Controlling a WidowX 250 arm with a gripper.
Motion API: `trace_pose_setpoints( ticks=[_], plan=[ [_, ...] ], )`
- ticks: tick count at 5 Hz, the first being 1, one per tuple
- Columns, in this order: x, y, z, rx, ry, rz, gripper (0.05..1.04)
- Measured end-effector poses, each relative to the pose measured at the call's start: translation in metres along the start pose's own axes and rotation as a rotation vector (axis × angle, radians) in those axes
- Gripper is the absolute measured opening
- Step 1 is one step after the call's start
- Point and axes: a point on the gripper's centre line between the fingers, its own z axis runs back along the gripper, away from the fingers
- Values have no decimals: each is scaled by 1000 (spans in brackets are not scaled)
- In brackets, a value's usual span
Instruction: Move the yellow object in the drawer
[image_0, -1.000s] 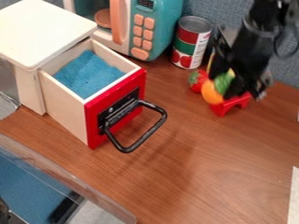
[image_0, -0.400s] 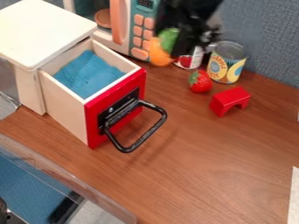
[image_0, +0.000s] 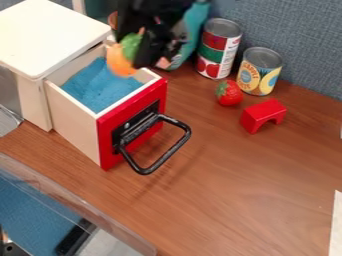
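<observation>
Claw (image_0: 135, 50) clamped on yellow-orange toy (image_0: 120, 62) w/ green top, over open drawer (image_0: 108, 145); pickup + carry abt done, lowering & release left

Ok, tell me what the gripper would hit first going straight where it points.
Likely the open drawer, its rim or the blue lining inside; depth is unclear, so I can't say which.

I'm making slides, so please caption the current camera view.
Gripper holds an orange-and-green toy above the open red-fronted drawer with its blue lining.
</observation>
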Motion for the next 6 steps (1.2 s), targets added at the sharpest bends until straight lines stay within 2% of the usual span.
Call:
trace_pose_setpoints(
  ticks=[1,2,3,4,5,6],
  plan=[
    [-14,10,-16,14,43,6,556],
    [-21,25,-28,23,58,26,556],
    [-23,34,-50,-5,71,31,556],
    [-15,35,-67,-15,57,19,556],
    [-4,31,-82,-54,44,15,556],
    [11,33,-75,-60,-5,15,622]
  ],
)
